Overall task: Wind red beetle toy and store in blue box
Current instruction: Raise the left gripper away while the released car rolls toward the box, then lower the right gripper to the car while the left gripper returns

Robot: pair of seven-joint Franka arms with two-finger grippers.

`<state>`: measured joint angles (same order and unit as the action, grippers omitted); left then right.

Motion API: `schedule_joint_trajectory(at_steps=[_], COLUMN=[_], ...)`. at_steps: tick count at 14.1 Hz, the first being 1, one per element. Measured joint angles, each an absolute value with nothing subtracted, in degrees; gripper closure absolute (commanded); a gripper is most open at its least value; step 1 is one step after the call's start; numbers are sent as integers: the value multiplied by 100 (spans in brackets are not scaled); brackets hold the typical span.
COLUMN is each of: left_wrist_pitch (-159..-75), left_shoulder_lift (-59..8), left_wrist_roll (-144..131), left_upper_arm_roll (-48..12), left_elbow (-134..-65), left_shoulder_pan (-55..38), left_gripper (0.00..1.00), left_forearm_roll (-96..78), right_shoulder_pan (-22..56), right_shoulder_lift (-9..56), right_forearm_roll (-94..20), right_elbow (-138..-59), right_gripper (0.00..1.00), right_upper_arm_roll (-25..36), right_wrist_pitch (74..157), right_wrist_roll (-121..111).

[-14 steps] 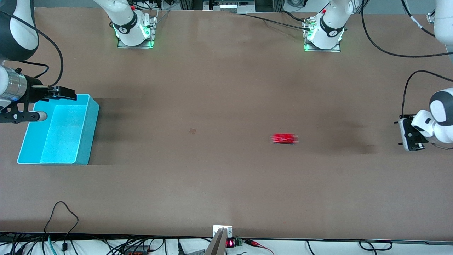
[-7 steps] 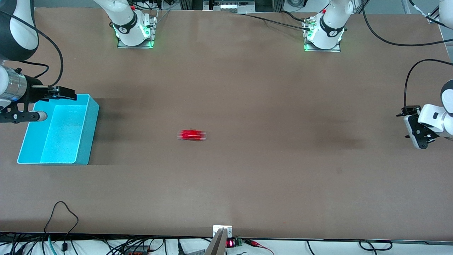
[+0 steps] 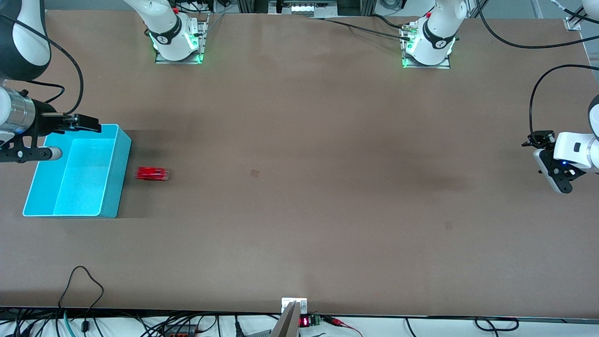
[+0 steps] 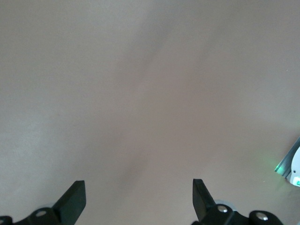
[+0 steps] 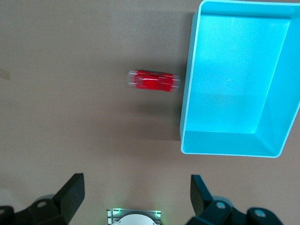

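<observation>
The right gripper point(image 3: 44, 140) is being held w/ fingers spread and empty over the blue box point(image 3: 122, 154), at the right arm's end of the table. The red beetle toy point(image 3: 152, 174) is lying on the table just beside the box's wall, not in it, its long axis pointing at that wall. The left gripper point(image 3: 557, 173), also spread and empty, is waiting well apart at the left arm's end, so the right arm is judged much nearer for the pick.

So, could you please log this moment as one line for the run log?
red beetle toy: on table beside blue box, blurred | left gripper: open, over its table end | right gripper: open, over box | stored: no
</observation>
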<state>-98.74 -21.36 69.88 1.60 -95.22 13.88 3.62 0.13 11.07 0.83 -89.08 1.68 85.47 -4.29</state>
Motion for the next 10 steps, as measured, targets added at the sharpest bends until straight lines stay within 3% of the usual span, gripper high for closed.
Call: schedule_joint_trajectory(at_steps=[5, 10], left_wrist_pitch=[-9443, -8487], left_shoulder_lift=[-1925, -1268], left_wrist_roll=[5958, 4091], left_upper_arm_roll=[36, -534], left_elbow=[-9520, -9501], left_shoulder_pan=[1341, 1277], left_gripper=[0, 0], left_forearm_roll=[362, 360], right_shoulder_pan=[14, 40], right_shoulder_lift=[1107, 1107], right_forearm_roll=[83, 72], right_elbow=[-8908, -8908], right_gripper=[0, 0], right_upper_arm_roll=[168, 129], right_wrist_pitch=[8546, 8546], right_wrist_roll=[-429, -431])
